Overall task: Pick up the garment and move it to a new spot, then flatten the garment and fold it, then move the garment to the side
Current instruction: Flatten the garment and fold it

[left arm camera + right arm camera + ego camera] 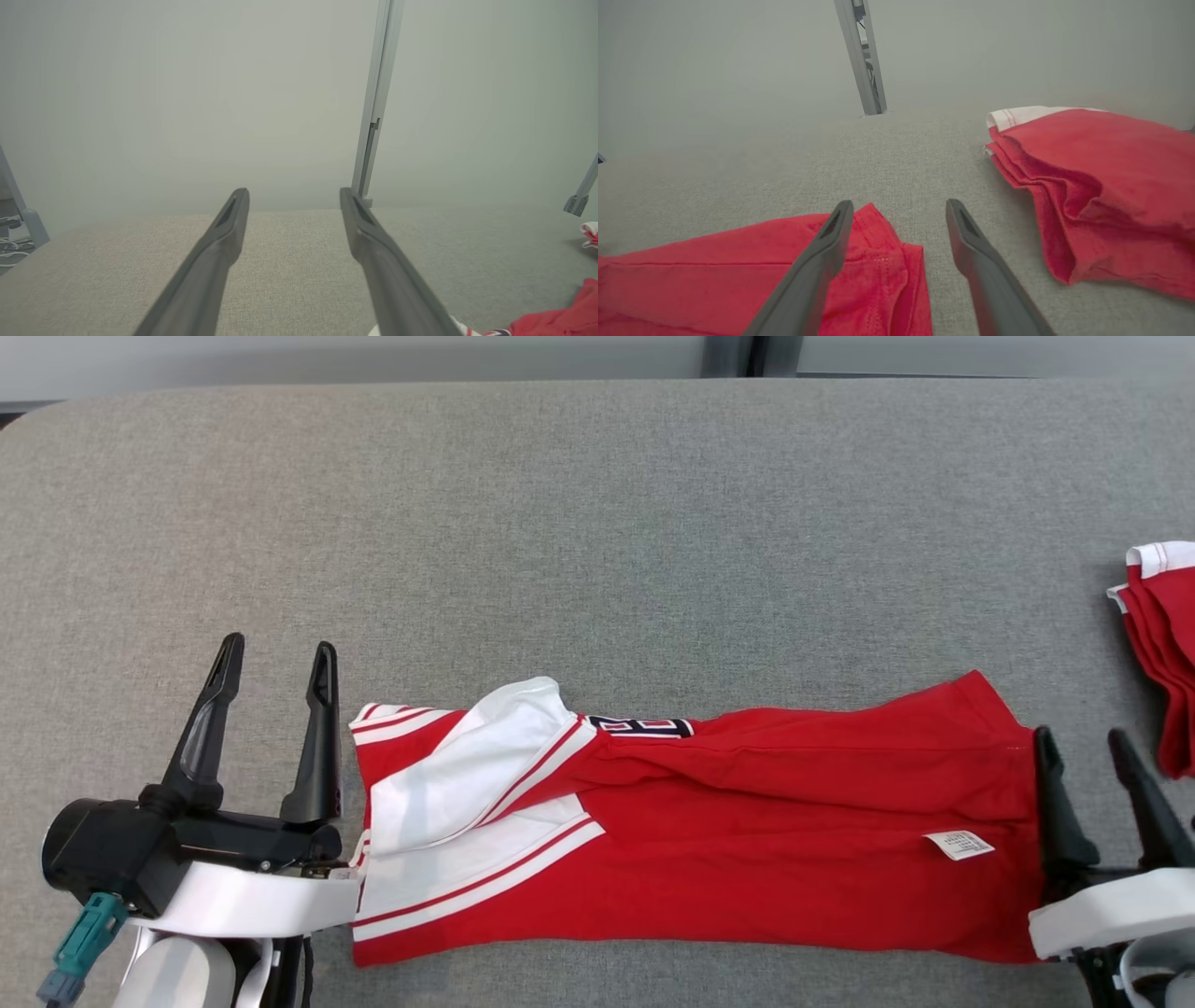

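The garment [747,840] lies rumpled left of the folded pile [1167,653], near it. Both grippers gape empty, right gripper [1080,735] nearest the pile, left gripper [279,644] farthest. Its turned-up white flap [467,775] may get creased into the fold.

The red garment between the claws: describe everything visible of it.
The red garment is a knit top with white striped trim at its left end, dark lettering on the far edge and a white label near the right hem. Folded into a long, creased band, it lies flat on the grey table. The open left claw and open right claw flank its ends; neither grips it.
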Robot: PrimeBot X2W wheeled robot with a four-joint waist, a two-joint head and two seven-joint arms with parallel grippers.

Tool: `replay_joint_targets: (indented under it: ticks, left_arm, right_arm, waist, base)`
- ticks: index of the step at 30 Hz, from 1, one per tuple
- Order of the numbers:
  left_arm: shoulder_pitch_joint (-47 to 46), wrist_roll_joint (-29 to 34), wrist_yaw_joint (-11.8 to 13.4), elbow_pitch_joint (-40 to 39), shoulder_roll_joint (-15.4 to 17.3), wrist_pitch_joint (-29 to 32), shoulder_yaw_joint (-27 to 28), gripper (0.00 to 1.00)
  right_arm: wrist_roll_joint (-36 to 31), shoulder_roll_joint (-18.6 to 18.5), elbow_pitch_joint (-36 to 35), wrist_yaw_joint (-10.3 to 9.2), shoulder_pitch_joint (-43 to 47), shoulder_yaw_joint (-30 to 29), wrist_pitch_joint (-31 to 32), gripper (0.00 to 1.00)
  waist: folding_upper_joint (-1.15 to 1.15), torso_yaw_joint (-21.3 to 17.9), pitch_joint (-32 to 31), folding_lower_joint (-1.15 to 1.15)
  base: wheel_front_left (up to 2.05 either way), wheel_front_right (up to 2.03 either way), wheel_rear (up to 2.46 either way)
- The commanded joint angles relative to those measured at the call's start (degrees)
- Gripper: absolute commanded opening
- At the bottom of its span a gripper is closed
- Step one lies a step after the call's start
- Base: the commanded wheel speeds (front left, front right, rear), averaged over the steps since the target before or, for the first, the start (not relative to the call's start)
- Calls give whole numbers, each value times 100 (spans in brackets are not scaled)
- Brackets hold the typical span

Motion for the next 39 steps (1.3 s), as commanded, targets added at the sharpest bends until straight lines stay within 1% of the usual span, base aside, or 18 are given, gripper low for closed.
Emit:
replay_joint_targets:
  ticks: [1,6,12,16,20,21,22,23,24,28,31,35,39]
  left_arm:
    - [-90,20,-28,29,21,-7,5,100]
    - [-138,-1,-35,60,-15,-11,-13,100]
    - [-148,36,-63,118,-26,-14,-53,100]
    - [-167,34,-60,125,-28,-15,-31,100]
    - [-168,37,-52,123,-23,-16,-7,100]
    - [-172,42,-53,121,-15,-17,3,100]
    - [-182,46,-59,120,-12,-17,1,100]
    - [-190,53,-64,122,-3,-17,3,100]
    - [-202,56,-66,117,3,-17,8,100]
    - [-216,76,-54,92,21,-18,34,100]
    - [-187,71,-36,89,17,-19,51,100]
    - [-140,69,-23,85,3,-19,62,100]
    - [-124,80,-21,69,16,-20,86,100]
  right_arm:
    - [79,-14,216,2,-72,46,-86,100]
    - [287,-20,941,2,-178,258,-312,100]
    - [566,18,1664,2,-186,550,-391,100]
    - [732,87,1974,4,-18,809,-332,100]
    - [899,119,2128,6,-51,996,-326,100]
    - [938,115,2186,6,-75,1084,-273,87]
    - [993,112,2229,9,-90,1156,-239,45]
    - [1049,110,2262,9,-108,1218,-202,31]
    - [1086,88,2273,9,-119,1266,-195,0]
    - [1233,-81,2201,3,-240,1334,-341,0]
    - [1282,-252,2054,-1,-347,1209,-505,0]
    - [1231,-533,1776,-19,-288,773,-717,0]
    - [1164,-741,1511,1,-190,276,-778,0]
  waist:
    - [0,22,25,0]
    - [0,30,66,0]
    - [0,43,66,0]
    - [0,36,81,0]
    - [0,2,106,0]
    - [0,-8,113,0]
    - [0,-12,117,0]
    - [0,-14,123,0]
    - [0,-18,131,0]
    - [0,-43,169,0]
    - [0,-79,180,0]
    - [0,-122,170,0]
    - [0,-172,172,0]
  base:
    - [0,0,0]
    - [0,0,0]
    - [0,0,0]
    - [0,0,0]
    - [0,0,0]
    - [0,0,0]
    - [0,0,0]
    - [0,0,0]
    - [0,0,0]
    - [0,0,0]
    - [0,0,0]
    - [0,0,0]
    - [0,0,0]
